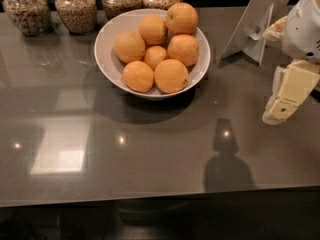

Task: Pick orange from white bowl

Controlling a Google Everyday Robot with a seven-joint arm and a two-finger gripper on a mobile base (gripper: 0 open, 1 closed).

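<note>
The white bowl stands on the dark countertop at the upper middle of the camera view. It holds several oranges. A large orange lies at the bowl's front right, and a smaller one sits in the middle. My gripper hangs at the right edge of the view, above the counter. It is well to the right of the bowl and touches neither the bowl nor the fruit. It holds nothing.
Several glass jars of grain line the back edge behind the bowl. A white folded card stand is at the back right, between bowl and arm. The counter's front edge runs along the bottom.
</note>
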